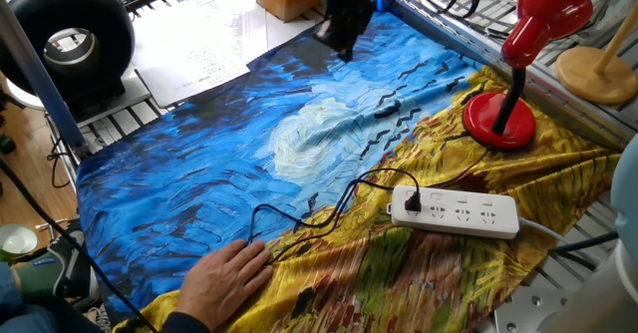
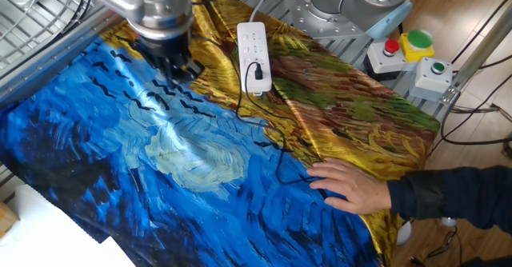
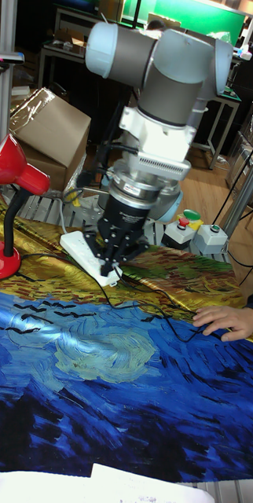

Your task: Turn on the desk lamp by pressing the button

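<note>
Grey arm [image 3: 170, 59], pale-blue joint caps, black pincer [image 3: 113, 263].

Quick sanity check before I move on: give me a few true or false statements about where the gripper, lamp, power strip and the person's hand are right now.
1. The gripper is touching the desk lamp. False: it hangs over the blue part of the cloth, well apart from the lamp.
2. A black plug sits in the white power strip. True.
3. The lamp's shade glows with light. False: no glow shows in any view.
4. A person's hand rests flat on the cloth. True.
5. The lamp stands on the blue part of the cloth. False: its red base sits on the yellow part.
</note>
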Controlling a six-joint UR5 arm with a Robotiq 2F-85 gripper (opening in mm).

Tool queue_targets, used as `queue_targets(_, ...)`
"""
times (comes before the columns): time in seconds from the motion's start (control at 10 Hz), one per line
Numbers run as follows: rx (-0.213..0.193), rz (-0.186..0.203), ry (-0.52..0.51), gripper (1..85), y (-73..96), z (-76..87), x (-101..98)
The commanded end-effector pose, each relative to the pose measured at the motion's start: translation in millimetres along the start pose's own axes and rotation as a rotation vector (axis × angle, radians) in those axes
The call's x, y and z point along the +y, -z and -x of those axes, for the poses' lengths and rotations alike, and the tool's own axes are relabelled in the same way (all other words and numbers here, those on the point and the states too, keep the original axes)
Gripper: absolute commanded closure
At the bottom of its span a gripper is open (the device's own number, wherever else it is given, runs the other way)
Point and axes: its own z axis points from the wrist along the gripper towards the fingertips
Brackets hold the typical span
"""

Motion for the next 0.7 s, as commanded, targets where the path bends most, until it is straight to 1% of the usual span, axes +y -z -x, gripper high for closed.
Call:
queue_targets(0.0, -0.023, -0.021, 0.162, 84.3, 6.1, -2.8, -17.1)
queue_targets(0.1, -0.032, -0.054, 0.184, 84.3, 7.2, 2.4, -24.2)
queue_targets(0.2, -0.038, -0.059, 0.209, 84.3, 8.4, 5.9, -23.8)
queue_targets(0.3, -0.036, -0.053, 0.241, 84.3, 10.8, 6.7, -21.2)
queue_targets(0.5, -0.029, -0.064, 0.31, 84.3, 15.3, 8.3, -22.5)
queue_targets(0.6, -0.028, -0.066, 0.336, 84.3, 17.8, 11.9, -20.0)
